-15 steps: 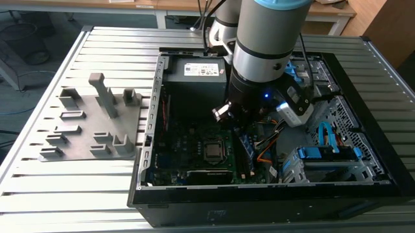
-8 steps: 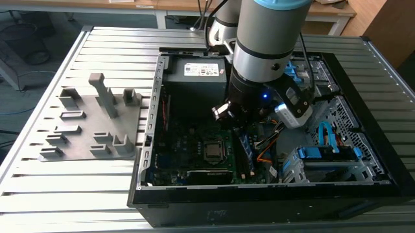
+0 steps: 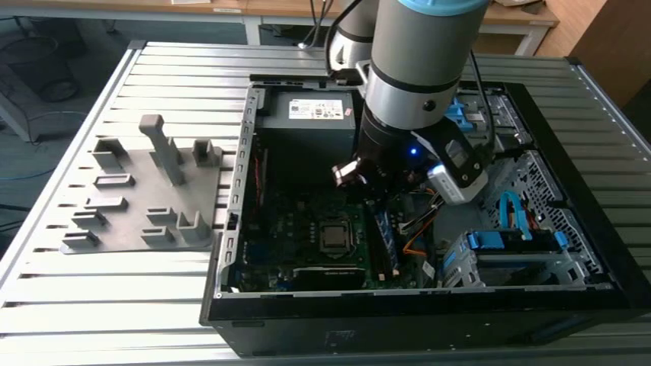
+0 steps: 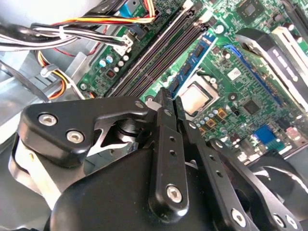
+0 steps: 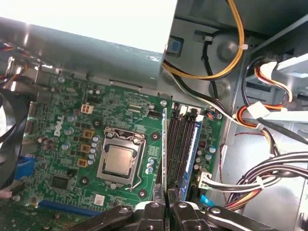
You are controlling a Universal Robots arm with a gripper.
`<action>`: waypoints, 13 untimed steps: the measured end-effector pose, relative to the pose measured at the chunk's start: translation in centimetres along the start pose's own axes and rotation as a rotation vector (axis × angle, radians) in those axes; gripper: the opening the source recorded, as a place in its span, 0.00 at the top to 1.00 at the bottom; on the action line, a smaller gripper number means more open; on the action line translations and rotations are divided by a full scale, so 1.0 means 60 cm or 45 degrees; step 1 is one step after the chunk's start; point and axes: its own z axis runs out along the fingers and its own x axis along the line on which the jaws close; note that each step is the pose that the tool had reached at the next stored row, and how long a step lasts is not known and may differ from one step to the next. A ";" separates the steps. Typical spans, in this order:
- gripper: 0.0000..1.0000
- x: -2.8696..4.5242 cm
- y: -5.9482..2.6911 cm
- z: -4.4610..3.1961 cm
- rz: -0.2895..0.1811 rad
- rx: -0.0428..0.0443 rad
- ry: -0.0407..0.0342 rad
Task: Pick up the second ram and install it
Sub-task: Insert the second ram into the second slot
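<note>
One stick, the second ram [image 5: 164,144], is pinched edge-on in my end effector [image 5: 165,204] above the memory slots [image 5: 180,144] beside the processor [image 5: 118,160]; any tilt or offset risks jamming the slot.

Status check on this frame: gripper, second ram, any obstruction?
Gripper shut on second ram. Ram edge-on over motherboard, between CPU socket and memory slots; seating unclear. Cable bundles off to the side, apart.
</note>
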 end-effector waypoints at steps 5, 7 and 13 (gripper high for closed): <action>0.86 0.000 0.000 0.000 0.057 0.001 -0.0001; 0.86 0.000 0.000 0.000 0.080 0.002 -0.0001; 0.86 0.000 0.000 0.001 0.146 0.004 -0.0001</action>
